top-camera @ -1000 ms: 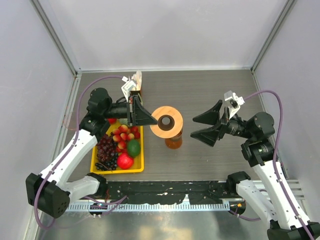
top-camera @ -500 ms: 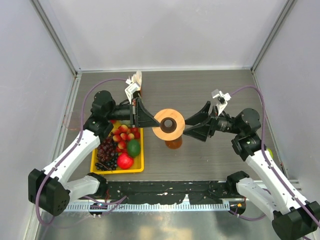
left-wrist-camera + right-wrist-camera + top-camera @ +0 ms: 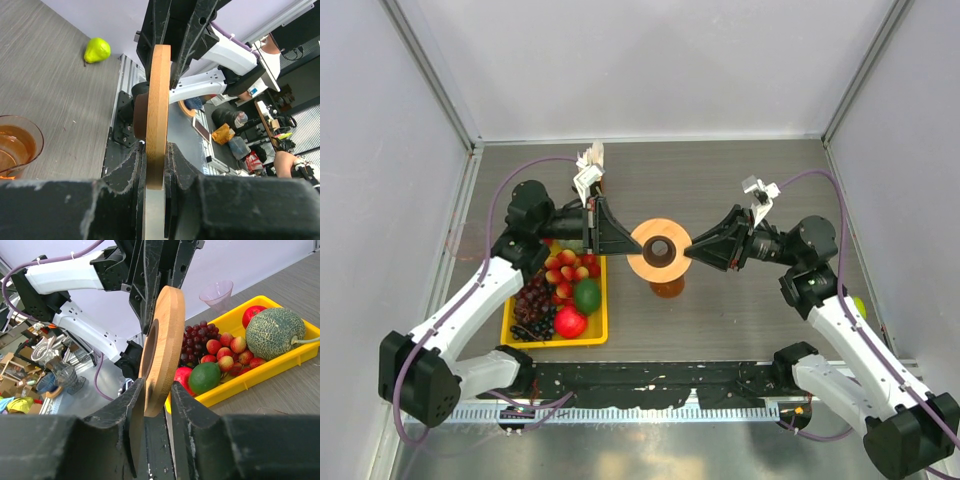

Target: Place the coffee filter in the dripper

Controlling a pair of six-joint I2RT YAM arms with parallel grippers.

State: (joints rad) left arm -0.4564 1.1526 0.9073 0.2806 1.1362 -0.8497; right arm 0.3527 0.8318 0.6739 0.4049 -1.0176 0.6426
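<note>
Right under the dripper (image 3: 658, 250) sits 1 glass jug (image 3: 667, 287) w/ amber liquid, partly covered by it in the top view; nothing else btwn the two. Just left of the jug: 1 yellow tray (image 3: 604, 310) of fruit, w/ the L arm reaching over its far end. Back near the wall, behind the L wrist, 1 upright paper bundle (image 3: 591, 157). 1 green-yellow pear (image 3: 860, 305) lies on the table at the R side, beside the R arm, well apart from the rest.

Tray count, from the R wrist view: 1 netted melon (image 3: 275, 332), 1 lime (image 3: 205, 377), 1 bunch of dark grapes (image 3: 197, 334), plus a heap of small red-pink fruit (image 3: 225, 346), too many to count. 1 clear cup (image 3: 216, 292) stands beyond the tray. 2 grippers, 1 dripper.

Dripper: tan wooden ring w/ a dark round hole in the centre. It's held up off the table btwn both arms, flat face to the top cam, edge-on to both wrist cams. L gripper (image 3: 630, 244) is clenched on its left rim. R gripper (image 3: 689, 252) is closing onto the opposite rim, fingers not yet tight on both faces.
</note>
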